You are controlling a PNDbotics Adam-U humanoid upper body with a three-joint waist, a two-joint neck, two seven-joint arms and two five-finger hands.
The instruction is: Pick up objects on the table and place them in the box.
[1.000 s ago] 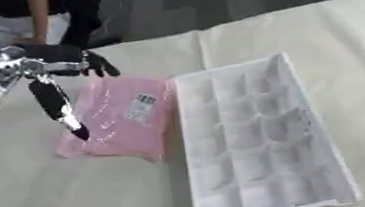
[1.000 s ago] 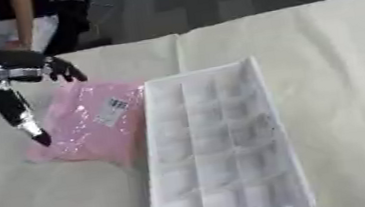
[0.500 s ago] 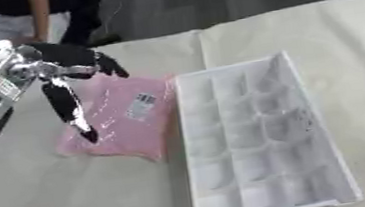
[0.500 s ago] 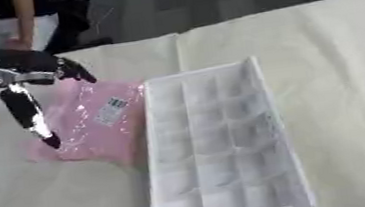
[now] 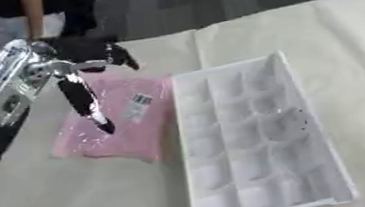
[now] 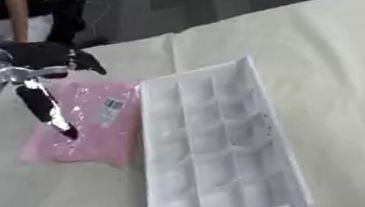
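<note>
A flat pink packet (image 5: 122, 121) with a small white label lies on the cream table, its right edge against the white box. The white box (image 5: 261, 138) is a long tray split into several compartments, all holding nothing. My left hand (image 5: 76, 71) hovers over the packet's upper left part, open, with one straight finger (image 5: 85, 105) pointing down toward the packet and the others spread near its top edge. Whether the fingertip touches the packet is unclear. My right hand is not visible.
The cream tablecloth (image 5: 336, 40) spreads to the right of the box and in front of it. A person sits beyond the table's far left edge (image 5: 24, 15). Dark floor lies behind the table.
My left hand has shifted a little over the packet's top left. The whole picture has shifted, so the camera has moved. The packet and box stay put.
</note>
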